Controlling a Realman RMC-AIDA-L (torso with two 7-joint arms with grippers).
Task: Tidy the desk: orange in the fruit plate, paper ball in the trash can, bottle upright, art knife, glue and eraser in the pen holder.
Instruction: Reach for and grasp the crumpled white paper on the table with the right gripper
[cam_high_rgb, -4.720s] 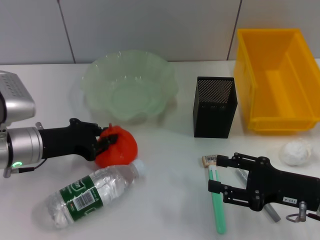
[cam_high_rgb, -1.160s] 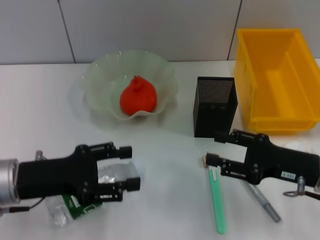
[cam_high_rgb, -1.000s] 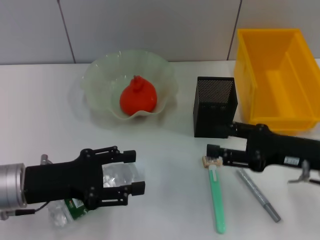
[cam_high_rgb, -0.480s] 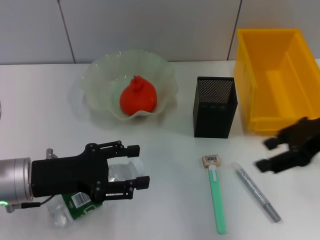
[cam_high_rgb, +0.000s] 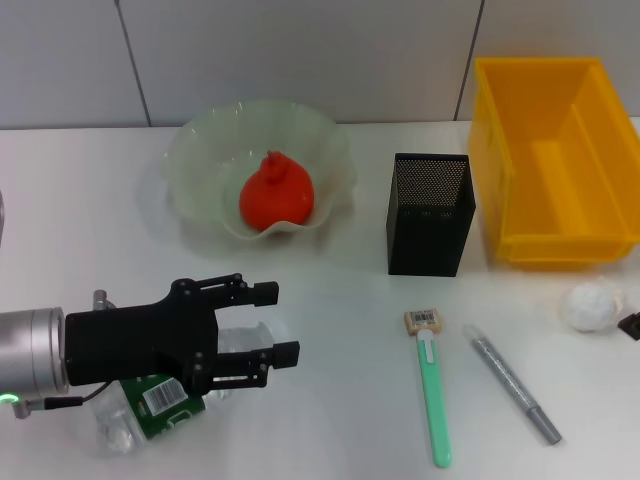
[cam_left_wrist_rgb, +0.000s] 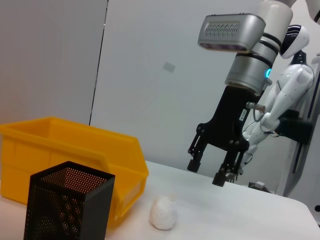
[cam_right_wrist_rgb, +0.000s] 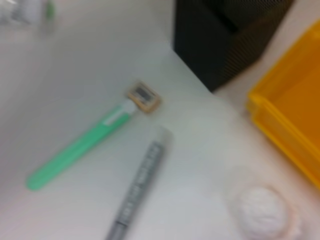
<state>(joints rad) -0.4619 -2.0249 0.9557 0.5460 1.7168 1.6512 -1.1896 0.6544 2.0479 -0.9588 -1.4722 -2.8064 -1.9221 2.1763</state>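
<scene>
Head view: left gripper (cam_high_rgb: 268, 330) near desk's front-left corner, black fingers spread wide above clear ribbed plastic bottle (cam_high_rgb: 150, 400) with green label, lying flat. Red-orange nubbed orange (cam_high_rgb: 276, 194) inside pale-green scalloped translucent fruit plate (cam_high_rgb: 200, 150). Black mesh square pen holder (cam_high_rgb: 429, 213) mid-desk, just beside tall-walled yellow plastic trash can (cam_high_rgb: 545, 150). Beige labelled eraser (cam_high_rgb: 424, 320) touching green art knife (cam_high_rgb: 434, 405); grey glue pen (cam_high_rgb: 510, 383) beside. Crumpled white paper ball (cam_high_rgb: 590, 306) near right edge. Right gripper (cam_left_wrist_rgb: 216, 172) lifted off desk, fingers apart, holding nothing.

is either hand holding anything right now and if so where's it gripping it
Nothing is held. The left hand is open, hovering above the bottle near its cap end. The right hand, also open, hangs empty above the table by the paper ball.
</scene>
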